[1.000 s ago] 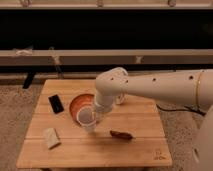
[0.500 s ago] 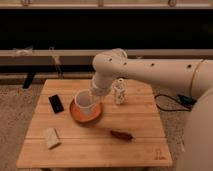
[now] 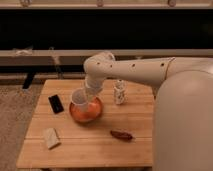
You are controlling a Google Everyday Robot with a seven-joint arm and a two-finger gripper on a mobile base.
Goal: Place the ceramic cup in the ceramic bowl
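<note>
- Over the left-centre of the light wooden slatted surface, my end effector hangs at the tip of my white arm, which reaches in from the right.
- It sits right against the plain white handleless ceramic cup; whether it grips the cup or is open, I cannot tell.
- The cup leans, mouth tipped leftward, over the left part of the shallow round orange-red glazed ceramic bowl, its lower end inside the bowl's rim.
- A small patterned white bottle stands upright just right of the bowl, apart from it.
- A flat black rectangular slab lies left of the bowl.
- A pale rectangular block lies near the front left.
- A dark reddish-brown elongated item lies in front of the bowl, to its right.
</note>
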